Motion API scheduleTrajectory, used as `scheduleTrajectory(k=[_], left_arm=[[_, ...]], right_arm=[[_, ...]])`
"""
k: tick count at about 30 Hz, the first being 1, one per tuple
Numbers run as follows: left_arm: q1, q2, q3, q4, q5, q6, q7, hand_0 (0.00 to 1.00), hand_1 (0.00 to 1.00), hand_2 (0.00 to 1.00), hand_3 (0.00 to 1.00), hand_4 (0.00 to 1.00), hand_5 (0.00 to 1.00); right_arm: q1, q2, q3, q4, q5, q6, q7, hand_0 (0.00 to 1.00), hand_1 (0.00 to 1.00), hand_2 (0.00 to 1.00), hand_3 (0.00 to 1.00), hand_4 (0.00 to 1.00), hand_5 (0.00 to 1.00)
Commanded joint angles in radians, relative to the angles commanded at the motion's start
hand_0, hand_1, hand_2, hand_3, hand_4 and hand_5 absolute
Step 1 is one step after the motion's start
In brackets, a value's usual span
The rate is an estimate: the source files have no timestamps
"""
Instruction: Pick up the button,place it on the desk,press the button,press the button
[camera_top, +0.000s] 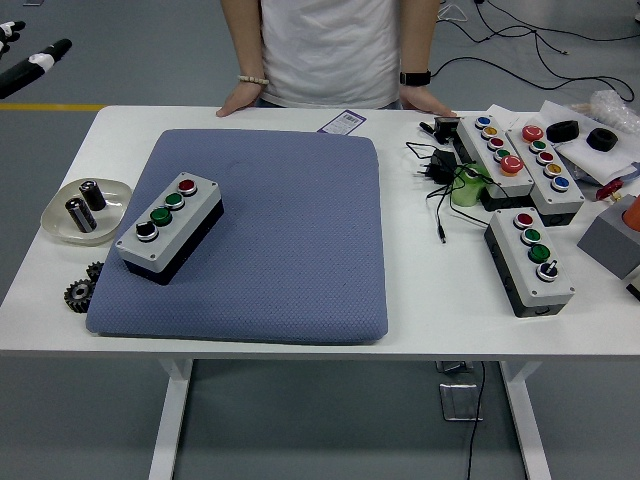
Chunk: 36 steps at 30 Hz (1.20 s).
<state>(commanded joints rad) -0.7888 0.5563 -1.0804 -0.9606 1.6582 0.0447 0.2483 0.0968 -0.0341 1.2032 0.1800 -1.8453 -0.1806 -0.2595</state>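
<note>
A grey button box (170, 222) with a red, two green and a black button lies slantwise on the left part of the blue mat (290, 230). My left hand (30, 62) shows only at the picture's top left corner, above the floor and well away from the box; its black fingers with white bands are stretched out and hold nothing. My right hand is out of sight. A person stands at the far side with both hands (240, 98) resting flat on the table's far edge.
Three more button boxes (530, 262) (495, 150) (545, 160) stand at the right, with a black adapter and cable (438, 168), a green object (466, 186) and a grey block (610, 240). A dish with batteries (85, 208) and gears (80, 290) lie at the left.
</note>
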Motion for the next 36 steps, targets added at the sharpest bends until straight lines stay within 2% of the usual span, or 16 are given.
scheduleTrajectory(k=[3,8,15,19,25,27,30,33,36], left_arm=[[0.012,-0.004,0.036,-0.048,0.093,-0.035,0.05,0.998,0.998,0.998,0.998,0.998,0.905],[0.02,-0.015,0.092,-0.115,0.071,-0.05,0.113,0.998,0.998,0.998,0.998,0.998,0.905],[0.03,-0.058,0.147,-0.153,0.1,-0.03,0.191,0.998,0.998,0.998,0.998,0.998,0.904],[0.043,-0.068,0.174,-0.189,0.096,-0.025,0.22,0.998,0.998,0.998,0.998,0.998,0.904],[0.068,-0.081,0.211,-0.232,0.131,-0.028,0.301,0.998,0.998,0.998,0.998,0.998,0.908],[0.075,-0.085,0.227,-0.239,0.138,-0.012,0.327,0.998,0.998,0.998,0.998,0.998,0.905],[0.09,-0.09,0.26,-0.248,0.176,0.057,0.375,0.998,0.998,0.998,0.998,0.998,0.905],[0.099,-0.099,0.285,-0.243,0.194,0.099,0.397,0.998,0.998,0.998,0.998,0.998,0.88],[0.101,-0.109,0.304,-0.223,0.202,0.1,0.397,0.998,0.998,0.998,0.998,0.998,0.88]], right_arm=[[-0.001,0.0,-0.006,0.0,0.009,0.0,0.001,0.734,0.738,0.787,0.732,0.4,0.212],[-0.002,0.0,-0.007,0.0,0.01,-0.001,0.002,0.734,0.738,0.787,0.732,0.4,0.212],[-0.005,0.0,-0.004,0.0,0.008,-0.004,0.002,0.733,0.738,0.786,0.728,0.402,0.211],[-0.006,-0.001,-0.005,0.0,0.006,-0.005,0.001,0.733,0.738,0.786,0.728,0.402,0.211],[-0.006,-0.001,-0.006,0.0,0.007,-0.005,0.001,0.733,0.733,0.786,0.728,0.401,0.211],[-0.006,-0.002,-0.005,0.0,0.004,-0.005,0.001,0.733,0.735,0.784,0.727,0.399,0.212],[-0.007,-0.002,-0.002,0.0,0.001,-0.006,0.001,0.733,0.735,0.784,0.727,0.399,0.212],[-0.007,-0.003,0.001,0.0,-0.003,-0.006,0.001,0.732,0.722,0.783,0.725,0.399,0.212],[-0.007,-0.003,0.003,0.0,-0.004,-0.006,0.001,0.732,0.722,0.783,0.725,0.399,0.212]])
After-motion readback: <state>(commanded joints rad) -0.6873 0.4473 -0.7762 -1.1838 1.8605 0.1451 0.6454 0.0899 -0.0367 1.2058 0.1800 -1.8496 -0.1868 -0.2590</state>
